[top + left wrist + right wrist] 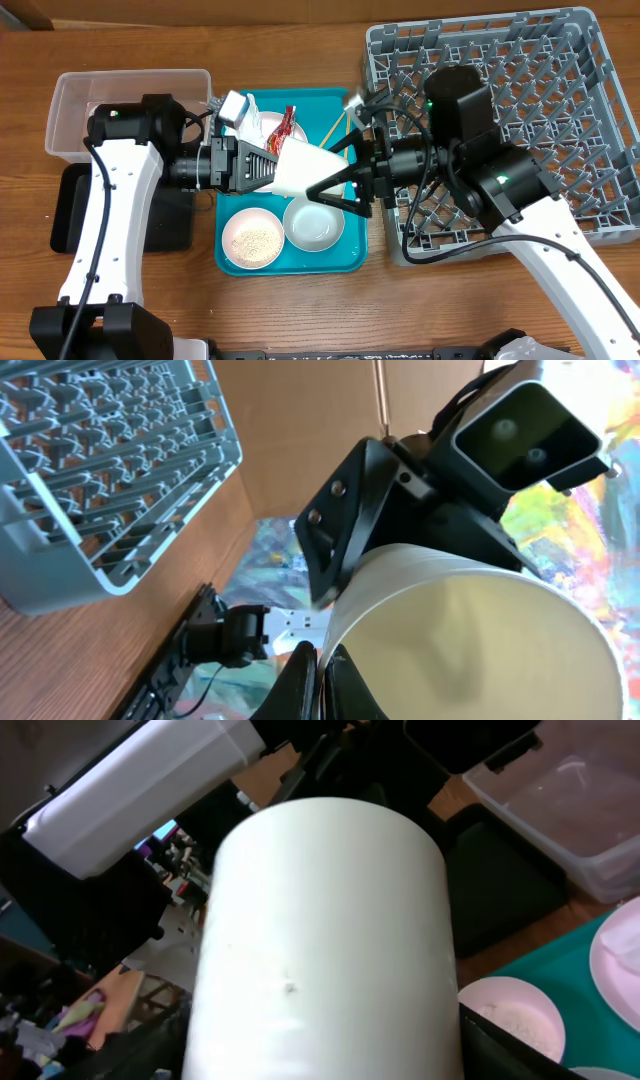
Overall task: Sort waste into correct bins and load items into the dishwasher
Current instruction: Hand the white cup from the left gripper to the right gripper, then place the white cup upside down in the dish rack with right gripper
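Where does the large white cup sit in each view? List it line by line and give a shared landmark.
Overhead: large white cup at centre, tilted above the teal tray.
Left wrist: cup at lower right, rim in the left claw.
Right wrist: cup fills the centre.
Landmark: clear tub, upper left overhead, upper right in right wrist; absent from left wrist.
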You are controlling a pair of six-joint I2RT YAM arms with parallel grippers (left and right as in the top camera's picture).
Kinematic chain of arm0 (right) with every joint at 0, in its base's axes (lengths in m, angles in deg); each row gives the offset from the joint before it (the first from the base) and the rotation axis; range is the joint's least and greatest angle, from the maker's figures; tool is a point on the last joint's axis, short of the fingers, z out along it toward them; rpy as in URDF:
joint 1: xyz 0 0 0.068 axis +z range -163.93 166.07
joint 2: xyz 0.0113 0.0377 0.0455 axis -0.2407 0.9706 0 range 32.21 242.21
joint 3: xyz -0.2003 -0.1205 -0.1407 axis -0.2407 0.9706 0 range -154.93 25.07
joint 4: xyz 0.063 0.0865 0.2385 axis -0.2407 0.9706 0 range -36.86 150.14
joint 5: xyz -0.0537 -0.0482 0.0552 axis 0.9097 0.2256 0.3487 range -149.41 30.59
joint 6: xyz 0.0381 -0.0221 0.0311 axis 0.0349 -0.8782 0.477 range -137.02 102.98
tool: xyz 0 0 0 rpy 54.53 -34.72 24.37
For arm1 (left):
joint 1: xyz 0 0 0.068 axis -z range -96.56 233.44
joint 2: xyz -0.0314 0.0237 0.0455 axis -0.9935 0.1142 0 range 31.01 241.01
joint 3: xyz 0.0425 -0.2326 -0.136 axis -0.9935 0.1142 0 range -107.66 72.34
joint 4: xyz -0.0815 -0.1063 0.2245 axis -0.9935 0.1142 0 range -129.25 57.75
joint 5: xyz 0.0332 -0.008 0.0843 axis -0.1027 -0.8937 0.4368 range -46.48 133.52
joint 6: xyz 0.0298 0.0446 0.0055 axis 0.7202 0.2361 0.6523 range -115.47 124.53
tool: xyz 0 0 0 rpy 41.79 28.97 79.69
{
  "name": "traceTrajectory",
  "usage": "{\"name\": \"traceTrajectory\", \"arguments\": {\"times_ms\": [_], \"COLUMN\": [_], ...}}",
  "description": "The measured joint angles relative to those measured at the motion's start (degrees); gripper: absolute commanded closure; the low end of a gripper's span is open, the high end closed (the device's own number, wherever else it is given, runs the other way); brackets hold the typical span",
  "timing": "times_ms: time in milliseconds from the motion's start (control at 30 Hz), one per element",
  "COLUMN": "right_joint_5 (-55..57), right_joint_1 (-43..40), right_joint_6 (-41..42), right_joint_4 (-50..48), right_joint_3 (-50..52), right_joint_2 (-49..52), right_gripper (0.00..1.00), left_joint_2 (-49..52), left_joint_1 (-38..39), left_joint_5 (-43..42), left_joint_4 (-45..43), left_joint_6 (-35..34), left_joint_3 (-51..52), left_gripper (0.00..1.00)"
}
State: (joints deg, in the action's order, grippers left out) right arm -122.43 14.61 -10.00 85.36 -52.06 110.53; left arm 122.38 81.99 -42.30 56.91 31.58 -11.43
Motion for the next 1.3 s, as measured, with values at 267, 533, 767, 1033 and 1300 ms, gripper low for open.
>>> {"name": "traceTrajectory", "arguments": {"times_ms": [267,533,767,1033,1300], "right_joint_5": [1.03,-0.83,20.44,54.42,61.18], "right_joint_1": [0.11,-5.31,-14.36,-13.35,-8.31], "right_joint_6": [0.96,3.10,9.62,22.75,27.71], "right_joint_4": [0.09,4.31,25.75,47.34,49.05], "right_joint_3": [0.00,0.00,0.00,0.11,0.11], "right_joint_2": [0.02,-0.04,-2.84,-4.35,5.33], "right_gripper": [0.39,0.44,0.44,0.42,0.37], "left_joint_2": [0.00,0.02,0.02,0.02,0.02], "left_joint_1": [0.26,0.35,0.35,0.35,0.35], "left_joint_5": [-0.57,3.02,9.81,12.33,13.62], "left_joint_4": [-0.39,-0.81,-1.07,-7.48,-9.42], "left_joint_6": [0.22,0.48,0.35,-2.03,-5.70], "left_joint_3": [0.00,0.00,0.00,0.00,0.00], "left_gripper": [0.95,0.04,0.00,0.00,0.00]}}
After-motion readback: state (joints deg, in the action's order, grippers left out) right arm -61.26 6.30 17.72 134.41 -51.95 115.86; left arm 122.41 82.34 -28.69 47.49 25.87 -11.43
